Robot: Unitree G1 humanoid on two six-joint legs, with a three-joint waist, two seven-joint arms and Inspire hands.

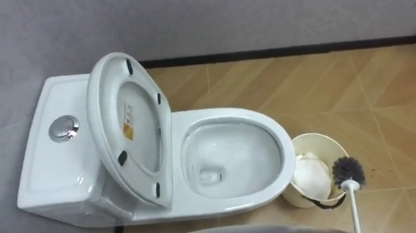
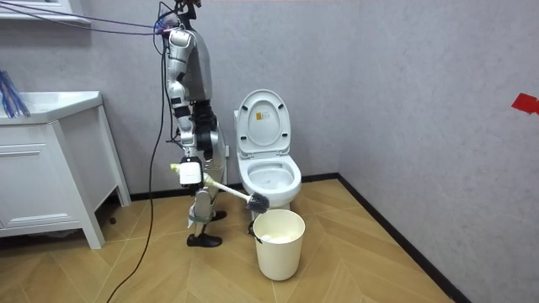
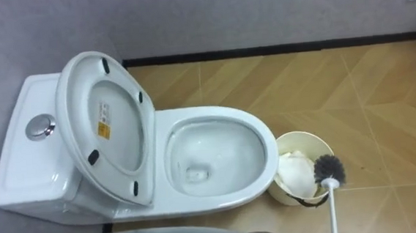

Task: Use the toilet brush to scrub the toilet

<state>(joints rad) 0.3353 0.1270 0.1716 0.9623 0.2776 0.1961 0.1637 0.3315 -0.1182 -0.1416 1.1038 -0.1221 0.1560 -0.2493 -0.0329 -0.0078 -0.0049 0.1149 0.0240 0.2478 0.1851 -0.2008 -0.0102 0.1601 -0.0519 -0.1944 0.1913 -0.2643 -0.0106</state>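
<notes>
White-handled, dark-bristled toilet brush (image 1: 347, 170) hangs over the cream round bucket (image 1: 318, 134), just right of the white ceramic toilet (image 1: 226, 117). The right hand (image 2: 191, 172) clasps its handle. We advise swinging left, then lowering into the bowl, clear of the rim.

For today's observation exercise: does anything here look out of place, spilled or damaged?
Nothing stands out. The toilet is whole, its seat raised. The bucket stands upright beside it. The brush, held by the right robot hand, hangs at the bucket's rim.
</notes>
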